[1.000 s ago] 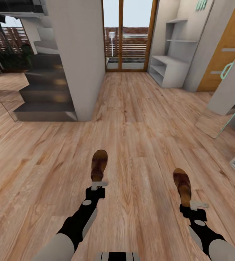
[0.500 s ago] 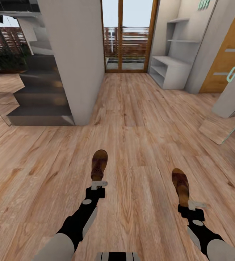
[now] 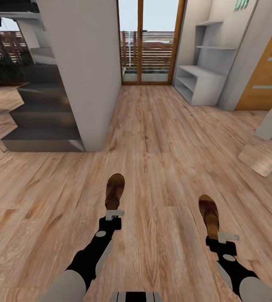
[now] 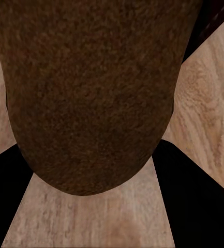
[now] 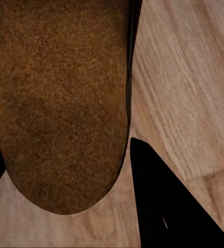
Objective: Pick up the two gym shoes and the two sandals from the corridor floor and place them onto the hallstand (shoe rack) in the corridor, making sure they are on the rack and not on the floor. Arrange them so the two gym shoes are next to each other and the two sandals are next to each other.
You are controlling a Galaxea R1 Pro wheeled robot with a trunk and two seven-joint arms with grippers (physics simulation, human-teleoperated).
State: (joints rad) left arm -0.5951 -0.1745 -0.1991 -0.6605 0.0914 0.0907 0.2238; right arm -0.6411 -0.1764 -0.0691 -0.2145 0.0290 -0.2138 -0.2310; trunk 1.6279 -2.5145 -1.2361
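We see the left gripper point(image 3: 114, 215) clamped on the heel of one sandal point(image 3: 115, 191), carried above the corridor floor point(image 3: 161, 138). To the right, the right gripper point(image 3: 222, 237) grips the second sandal point(image 3: 209, 213) the same way. The hallstand point(image 3: 200, 79) stands far ahead on the right, beside the glazed door point(image 3: 150, 42).

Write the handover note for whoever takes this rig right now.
Left end effector: shut on the left sandal, held above the corridor floor.
Right end effector: shut on the right sandal.
Hallstand: ahead on the right by the glass door, its bench top and shelves bare.
Done: both sandals picked up.
Left: drive to the hallstand, set the sandals side by side, then fetch the gym shoes.
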